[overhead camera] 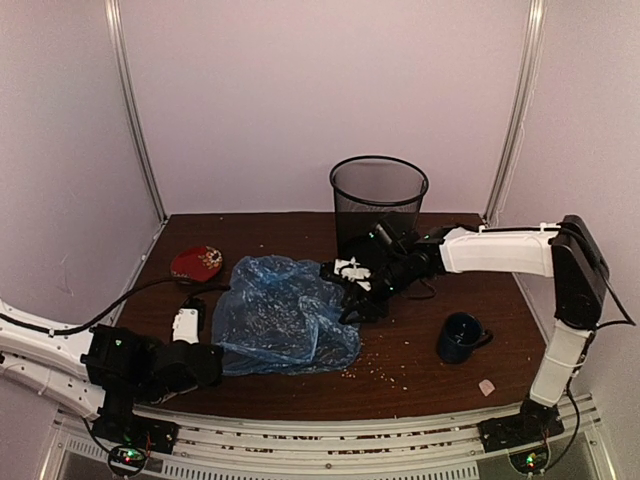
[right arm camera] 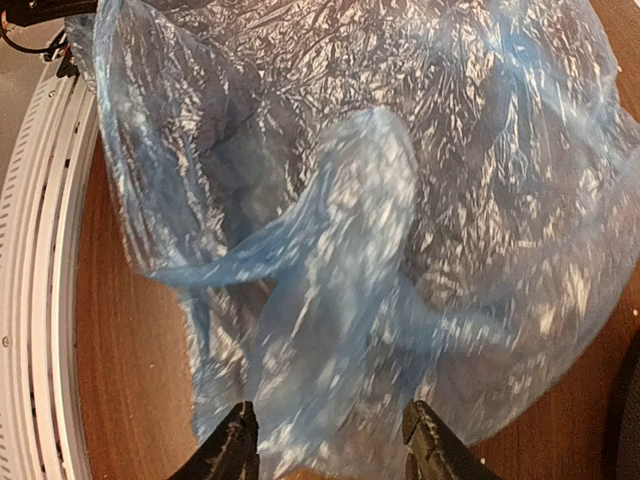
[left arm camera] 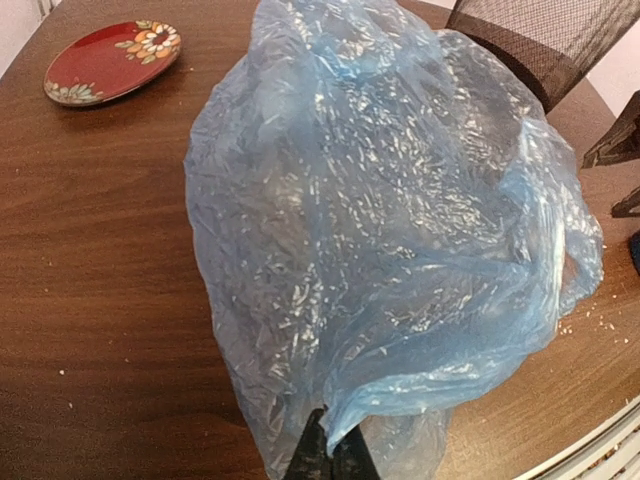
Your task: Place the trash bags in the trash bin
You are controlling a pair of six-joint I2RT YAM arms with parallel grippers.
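Observation:
The light-blue translucent trash bag (overhead camera: 280, 315) lies spread on the brown table (overhead camera: 420, 350). My left gripper (left arm camera: 328, 452) is shut on the bag's near left edge (left arm camera: 390, 300); in the top view the left gripper (overhead camera: 212, 362) sits at that edge. My right gripper (right arm camera: 330, 445) is open, its fingers apart over the bag's right edge (right arm camera: 340, 250); in the top view the right gripper (overhead camera: 358, 290) hovers there. The black wire-mesh trash bin (overhead camera: 378, 205) stands upright at the back, right behind the right gripper, and shows in the left wrist view (left arm camera: 545, 40).
A red patterned plate (overhead camera: 197, 263) sits at the left rear, also in the left wrist view (left arm camera: 110, 60). A dark blue mug (overhead camera: 461, 338) stands right of the bag. Crumbs (overhead camera: 385, 365) lie near the front. A small pink scrap (overhead camera: 487, 387) lies by the right arm.

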